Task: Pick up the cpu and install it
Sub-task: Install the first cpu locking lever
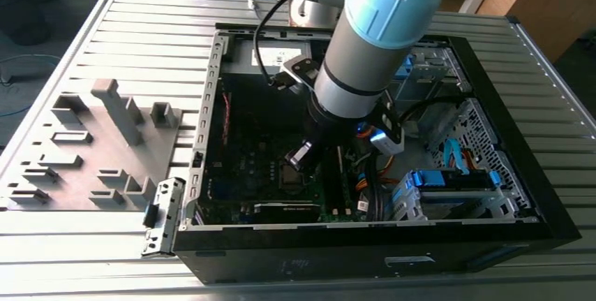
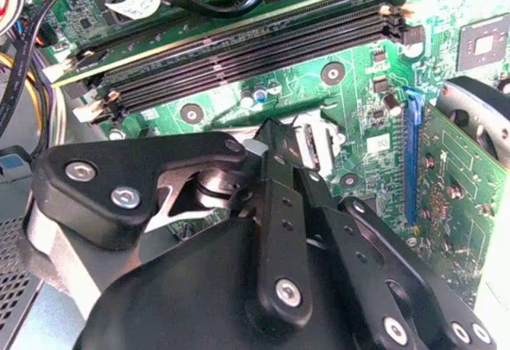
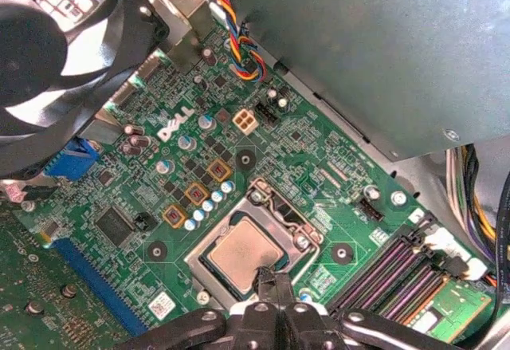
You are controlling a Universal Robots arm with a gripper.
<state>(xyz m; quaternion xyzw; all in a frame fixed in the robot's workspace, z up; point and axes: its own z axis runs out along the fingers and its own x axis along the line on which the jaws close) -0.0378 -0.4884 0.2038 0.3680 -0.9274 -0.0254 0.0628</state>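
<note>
The cpu [image 3: 241,254], a small square chip with a dull metal top, lies flat in its socket [image 3: 296,222] on the green motherboard [image 3: 319,175]. In the first wrist view my gripper [image 3: 273,280] hovers at the chip's edge, its black fingers pressed together with nothing between them. The second wrist view shows the same gripper [image 2: 267,139] shut just over the socket's metal frame [image 2: 312,141]. In the exterior view the gripper [image 1: 300,158] reaches down inside the open computer case [image 1: 484,235], right above the socket [image 1: 290,174].
A grey power supply box [image 3: 358,47] and a black fan [image 3: 48,47] flank the socket. Memory slots [image 2: 255,47] and loose cables [image 2: 239,3] lie close by, with a graphics card [image 2: 462,198] beside them. Drive cages [image 1: 456,182] fill the exterior view's right; a grey fixture tray [image 1: 93,147] lies outside the case.
</note>
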